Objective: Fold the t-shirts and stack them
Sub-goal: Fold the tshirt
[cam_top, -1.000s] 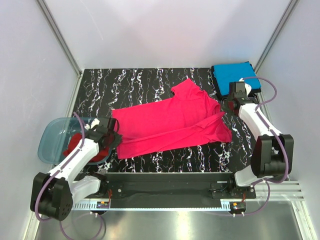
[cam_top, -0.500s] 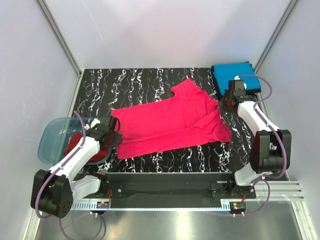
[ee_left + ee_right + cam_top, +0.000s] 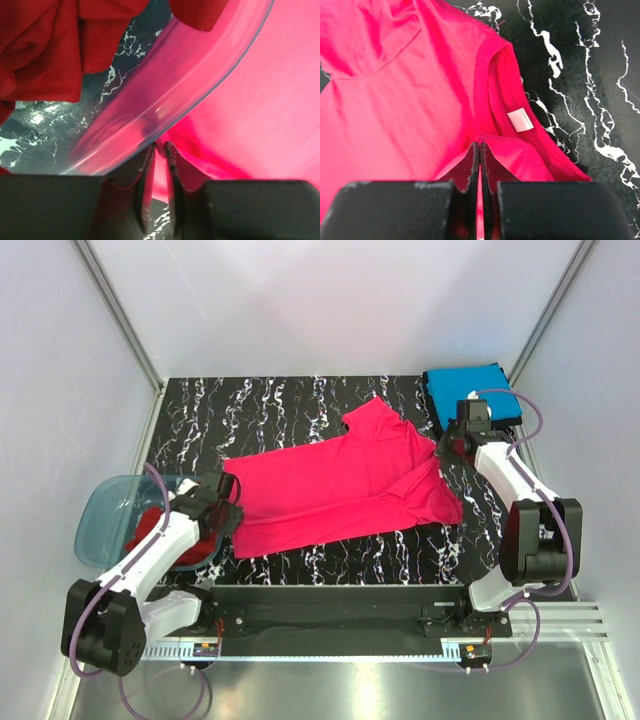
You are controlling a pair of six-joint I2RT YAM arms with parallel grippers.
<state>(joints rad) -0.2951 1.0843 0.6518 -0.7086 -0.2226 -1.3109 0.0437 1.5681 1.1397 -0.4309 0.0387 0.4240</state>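
A bright pink-red t-shirt [image 3: 340, 485] lies spread across the black marbled table [image 3: 270, 405]. My right gripper [image 3: 447, 447] is shut on a fold of it beside the collar and its white label [image 3: 520, 120], the cloth pinched at the tips [image 3: 479, 144]. My left gripper [image 3: 228, 508] sits at the shirt's left hem against the tub's rim. Its jaws [image 3: 161, 146] stand a narrow gap apart, with pink cloth [image 3: 260, 100] showing between them. A darker red t-shirt [image 3: 150, 523] lies crumpled in the tub. A folded bright blue t-shirt [image 3: 468, 390] lies at the back right corner.
The translucent blue-grey tub [image 3: 100, 515] stands at the table's left edge, its wall [image 3: 165, 100] right in front of my left fingers. White walls close in both sides and the back. A metal rail [image 3: 330, 650] runs along the near edge.
My left jaws have parted slightly at the hem. The right gripper shifted a little toward the back with the collar fold, and is still moving, mostly to the left.
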